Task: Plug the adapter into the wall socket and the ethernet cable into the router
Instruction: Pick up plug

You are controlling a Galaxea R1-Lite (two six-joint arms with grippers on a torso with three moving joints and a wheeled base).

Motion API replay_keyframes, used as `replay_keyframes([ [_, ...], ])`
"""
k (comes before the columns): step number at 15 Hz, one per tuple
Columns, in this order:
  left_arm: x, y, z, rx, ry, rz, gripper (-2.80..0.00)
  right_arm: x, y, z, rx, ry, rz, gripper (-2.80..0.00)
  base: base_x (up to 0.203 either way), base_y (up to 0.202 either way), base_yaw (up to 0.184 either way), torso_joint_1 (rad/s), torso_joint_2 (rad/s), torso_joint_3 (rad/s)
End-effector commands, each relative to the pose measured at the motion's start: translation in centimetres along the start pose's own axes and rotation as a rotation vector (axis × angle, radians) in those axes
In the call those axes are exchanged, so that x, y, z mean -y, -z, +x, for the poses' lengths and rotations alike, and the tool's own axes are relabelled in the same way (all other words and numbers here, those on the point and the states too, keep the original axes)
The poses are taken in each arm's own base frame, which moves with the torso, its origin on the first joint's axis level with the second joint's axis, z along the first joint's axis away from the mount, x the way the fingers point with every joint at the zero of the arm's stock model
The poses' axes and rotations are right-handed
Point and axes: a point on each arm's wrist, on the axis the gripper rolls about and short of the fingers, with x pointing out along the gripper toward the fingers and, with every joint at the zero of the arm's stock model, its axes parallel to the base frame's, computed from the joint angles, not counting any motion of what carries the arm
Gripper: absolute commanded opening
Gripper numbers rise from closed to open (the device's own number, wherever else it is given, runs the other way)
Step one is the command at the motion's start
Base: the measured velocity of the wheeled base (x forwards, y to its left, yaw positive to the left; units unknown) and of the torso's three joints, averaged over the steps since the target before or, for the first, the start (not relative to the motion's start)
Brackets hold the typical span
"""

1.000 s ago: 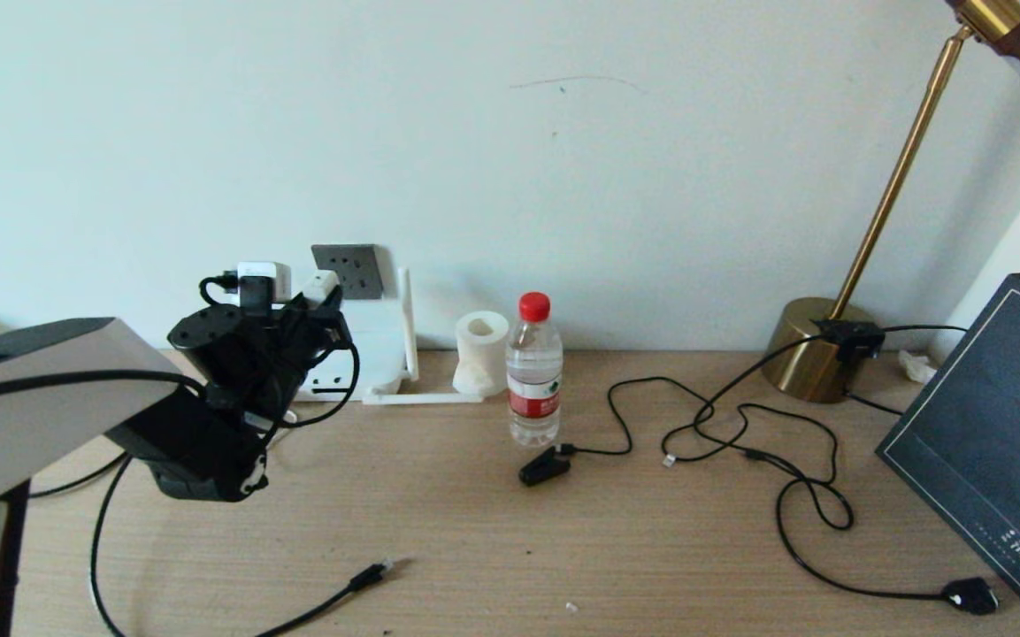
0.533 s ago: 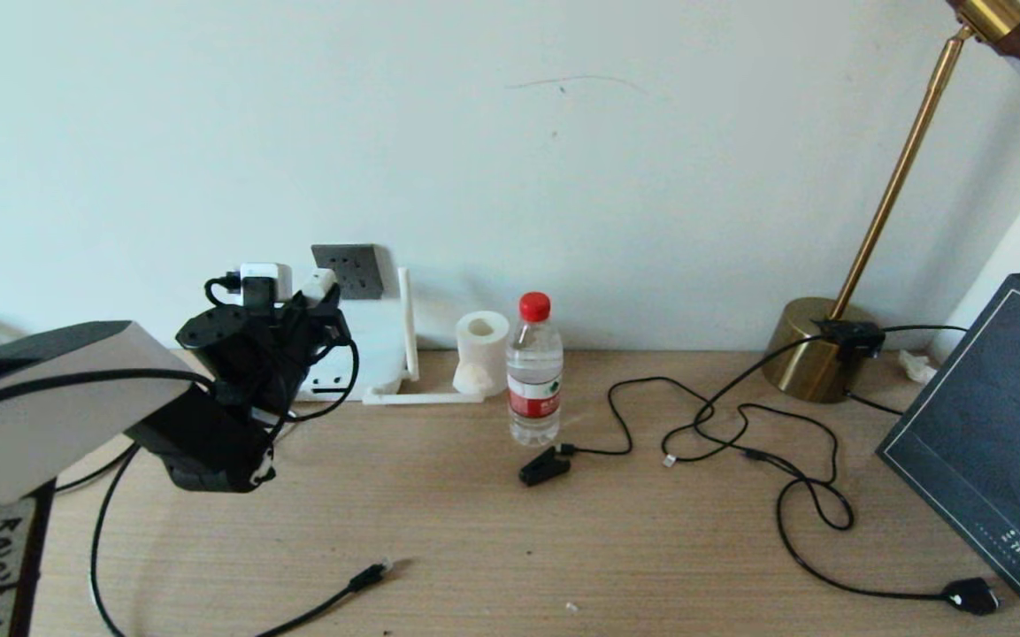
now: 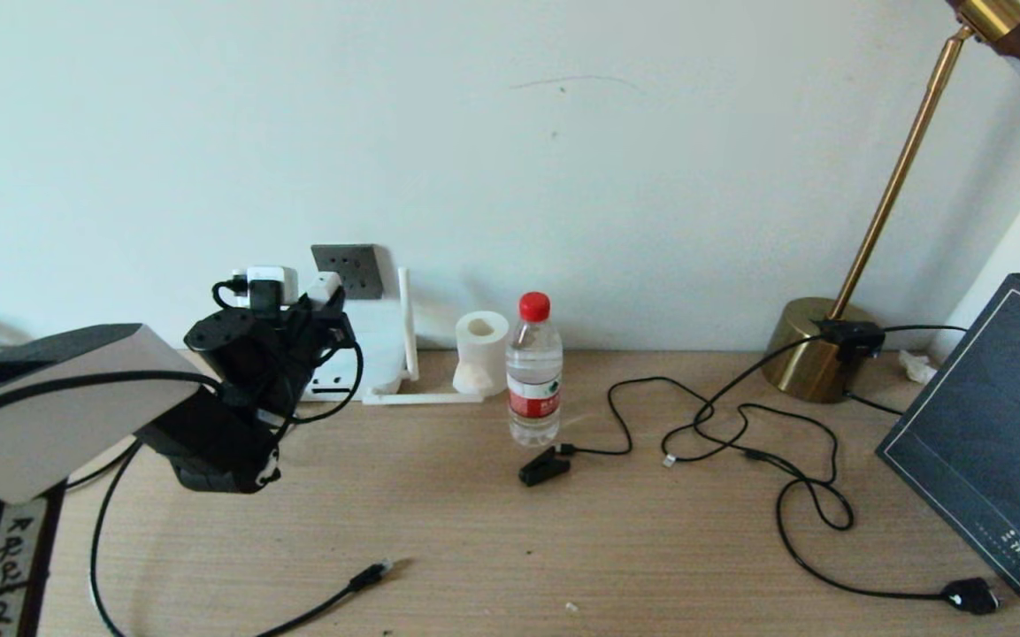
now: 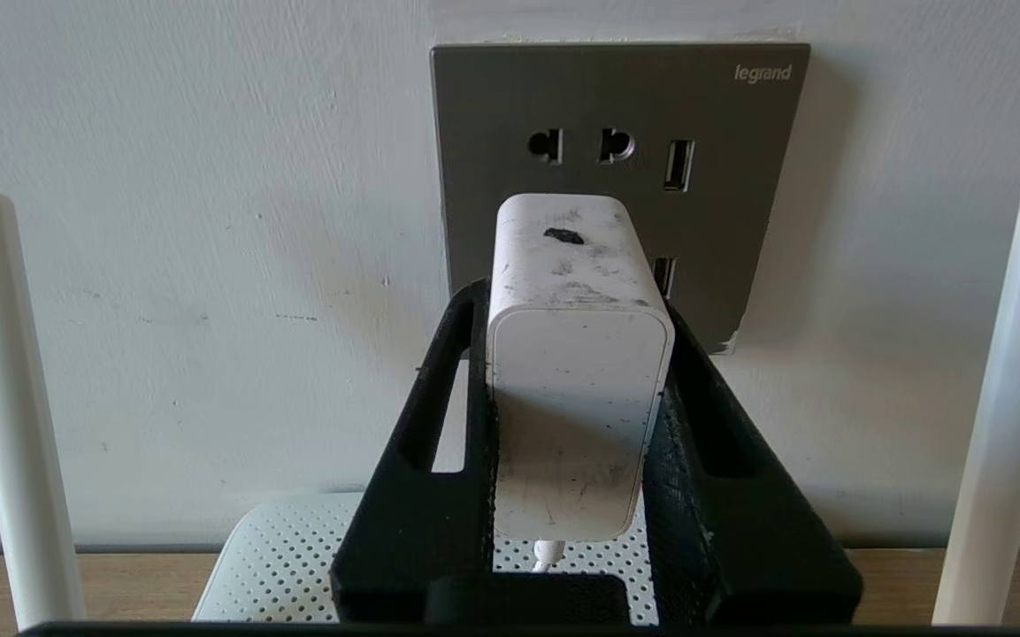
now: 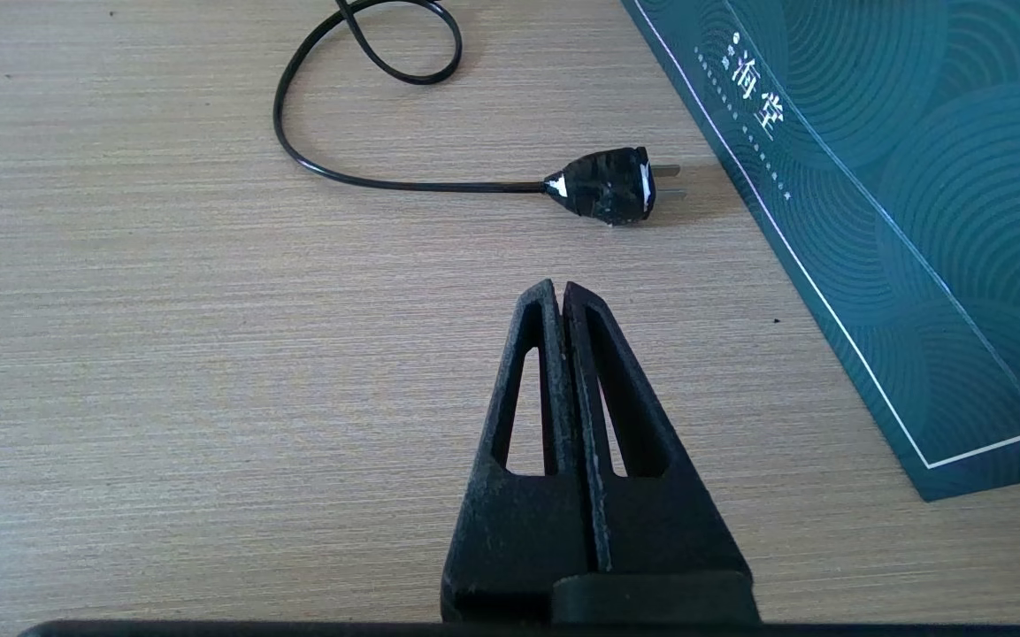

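My left gripper [image 3: 319, 299] [image 4: 576, 305] is shut on the white adapter [image 3: 323, 286] [image 4: 576, 425], held endwise toward the wall. The adapter's far end covers the lower holes of the dark grey wall socket [image 3: 348, 269] [image 4: 616, 115]; its prongs are hidden. Its thin white cord drops behind the fingers. Below it lies the white router [image 3: 372, 349] [image 4: 279, 566] with upright antennas [image 4: 5, 398]. The ethernet cable connector [image 3: 373, 573] lies free on the desk's front. My right gripper [image 5: 560, 292] is shut and empty, low over the desk at the right.
A water bottle [image 3: 534, 372], a paper roll [image 3: 480, 352] and a small black clip plug [image 3: 543, 466] stand mid-desk. A brass lamp [image 3: 815, 358], looping thin black cord, chunky black plug [image 3: 972, 595] [image 5: 611, 184] and teal bag [image 3: 987, 442] fill the right.
My left arm has shifted a little to the right and toward the wall, carrying the adapter closer to the socket. Nothing else has moved.
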Motion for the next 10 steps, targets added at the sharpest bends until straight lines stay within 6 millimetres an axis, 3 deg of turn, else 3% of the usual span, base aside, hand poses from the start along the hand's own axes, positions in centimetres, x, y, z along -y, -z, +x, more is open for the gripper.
replay_keyframes([
  [1,0.1,-0.5,0.0,0.018,0.001,-0.002,-2.80,0.0,0.0,0.0,-0.001,0.000,-0.001,-2.80,0.000,0.000,0.000,0.000,0.00,0.000],
  [10,1.6,-1.6,0.7,0.067,0.002,-0.017,-2.80,0.0,0.0,0.0,-0.001,0.000,-0.001,-2.80,0.000,0.000,0.000,0.000,0.00,0.000],
])
